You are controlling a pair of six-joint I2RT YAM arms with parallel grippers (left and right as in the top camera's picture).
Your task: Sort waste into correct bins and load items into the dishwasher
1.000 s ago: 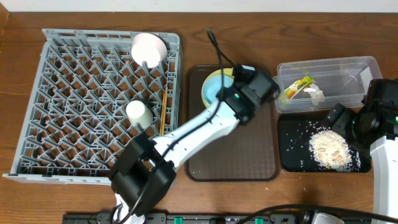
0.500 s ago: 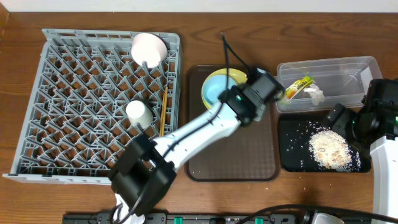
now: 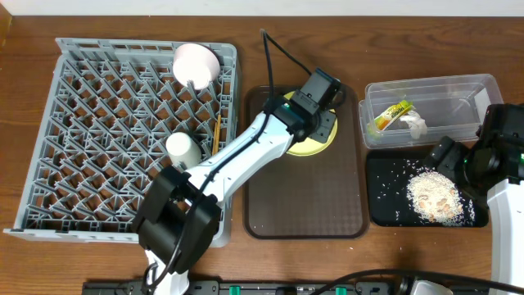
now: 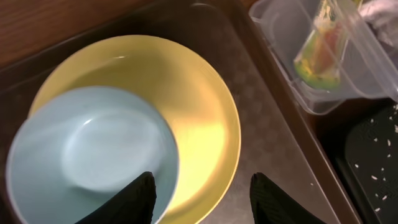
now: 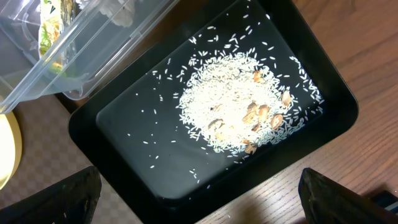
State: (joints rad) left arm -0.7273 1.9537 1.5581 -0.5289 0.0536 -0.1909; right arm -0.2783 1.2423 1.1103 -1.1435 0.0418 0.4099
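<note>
The yellow-green plate [image 4: 199, 106] lies on the brown serving tray [image 3: 311, 197] with the light blue bowl [image 4: 87, 155] on it. My left gripper [image 4: 205, 202] hovers open just above the plate's edge beside the bowl; in the overhead view it [image 3: 321, 123] covers the bowl. The white bowl [image 3: 196, 64], white cup [image 3: 182, 147] and chopsticks [image 3: 216, 138] are in the grey dish rack [image 3: 82, 123]. The wrapper [image 3: 391, 115] and tissue [image 3: 416, 124] lie in the clear tub [image 3: 458, 90]. Food scraps [image 5: 242, 112] lie in the black tray [image 5: 124, 155]. My right gripper [image 5: 199, 205] is open and empty above that tray.
The brown serving tray sits between the rack and the two bins. The clear tub [image 5: 74, 50] overlaps the black tray's far edge. Bare wooden table [image 5: 348, 155] borders the black tray. A cable loops from the left wrist [image 3: 274, 53].
My left gripper has turned and partly opened over the plate and now hides the blue bowl in the overhead view. The right arm has not moved.
</note>
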